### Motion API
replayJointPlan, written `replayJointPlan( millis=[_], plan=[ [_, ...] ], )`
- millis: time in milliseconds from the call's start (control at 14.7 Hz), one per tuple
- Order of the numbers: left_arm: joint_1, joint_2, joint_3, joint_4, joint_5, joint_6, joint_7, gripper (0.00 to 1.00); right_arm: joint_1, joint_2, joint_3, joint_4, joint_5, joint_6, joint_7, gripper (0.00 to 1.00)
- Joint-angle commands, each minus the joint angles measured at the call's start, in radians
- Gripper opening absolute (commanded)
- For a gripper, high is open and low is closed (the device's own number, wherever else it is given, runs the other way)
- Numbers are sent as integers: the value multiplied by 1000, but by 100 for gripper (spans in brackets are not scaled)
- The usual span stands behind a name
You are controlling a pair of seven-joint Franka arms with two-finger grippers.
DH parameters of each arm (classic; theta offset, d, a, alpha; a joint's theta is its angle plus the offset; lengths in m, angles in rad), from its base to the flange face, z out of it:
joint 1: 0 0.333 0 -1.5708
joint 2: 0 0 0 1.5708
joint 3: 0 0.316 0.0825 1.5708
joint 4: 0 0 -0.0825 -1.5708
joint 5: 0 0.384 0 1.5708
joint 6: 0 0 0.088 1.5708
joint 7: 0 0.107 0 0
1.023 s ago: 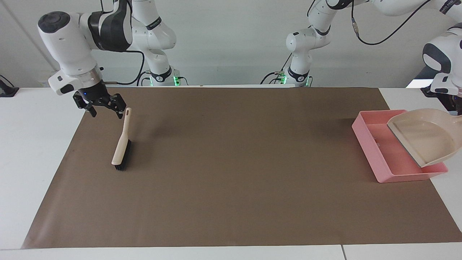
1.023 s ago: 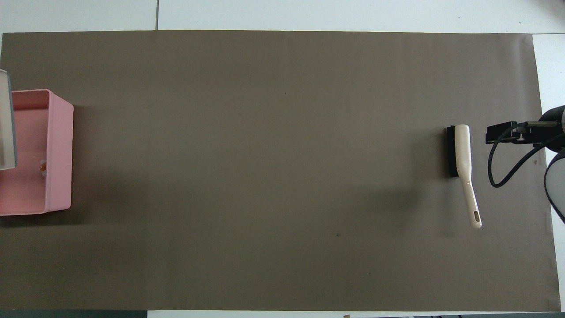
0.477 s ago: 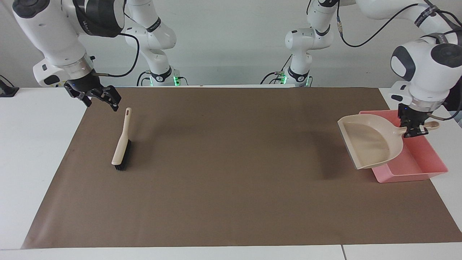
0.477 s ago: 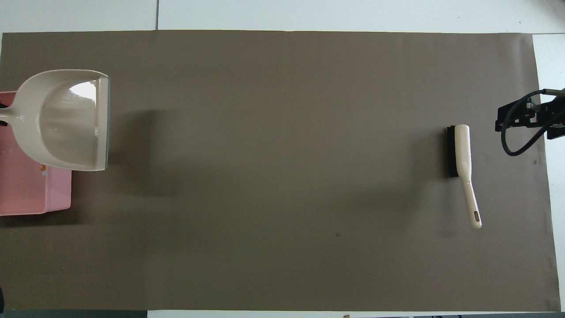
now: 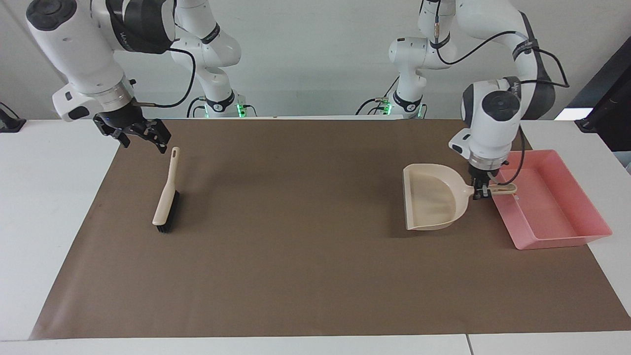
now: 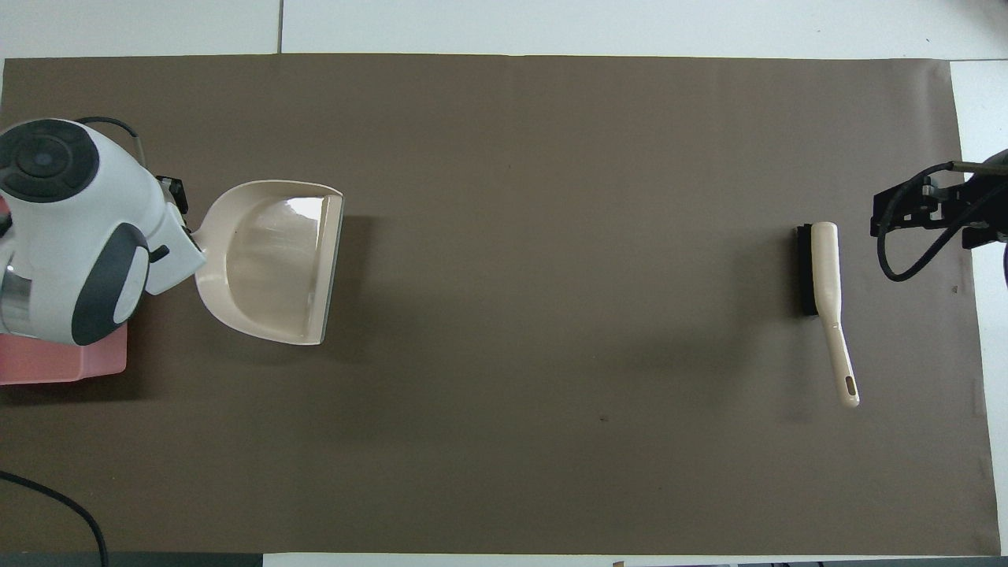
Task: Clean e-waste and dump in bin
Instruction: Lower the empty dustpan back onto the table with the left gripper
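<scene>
Left fingers (image 5: 483,194) pinch dustpan (image 5: 431,203) handle, visible facing only; right fingers (image 5: 144,143) spread over mat.

bin (image 5: 567,224): pink
dustpan (image 5: 434,202): beige, grey front lip
brush (image 5: 166,197): cream handle, black bristles
mat (image 5: 305,276): plain brown
table (image 5: 49,207): white
arms: white, dark grey joints

The left arm (image 6: 71,236) hides most of the bin (image 6: 63,366) from overhead.
</scene>
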Motion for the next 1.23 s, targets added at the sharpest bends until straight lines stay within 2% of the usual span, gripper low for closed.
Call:
replayJointPlan(
  millis=[0, 136, 273, 614, 682, 750, 818, 955, 1159],
  plan=[
    [-70, -41, 17, -78, -9, 50, -45, 0, 7, -44, -10, -38, -12, -22, -10, 100],
    [-110, -24, 19, -116, -9, 109, -77, 0, 6, -99, -10, -113, -11, 1, -19, 100],
    [-129, -20, 19, -129, -9, 140, -104, 1, 5, -95, -10, -106, -8, 7, -10, 100],
    [-115, 15, 22, -129, -9, 172, -108, 15, 11, -58, -6, -19, 1, -28, -15, 100],
    [-113, 15, 22, -124, -9, 171, -110, 25, 11, -49, -4, 1, 1, -42, -19, 100],
    [-113, 15, 22, -120, -9, 162, -107, 67, 13, -47, -4, 4, 3, -43, -21, 100],
    [-109, 15, 22, -113, -9, 153, -105, 98, 13, -47, -3, 4, 20, -51, -21, 100],
    [-92, 6, 22, -94, -9, 130, -102, 99, 2, -46, -4, 43, 52, -115, -18, 100],
    [-81, -1, 23, 38, -12, -46, -101, 99, 0, -38, -7, 51, 44, -114, -22, 100]
  ],
)
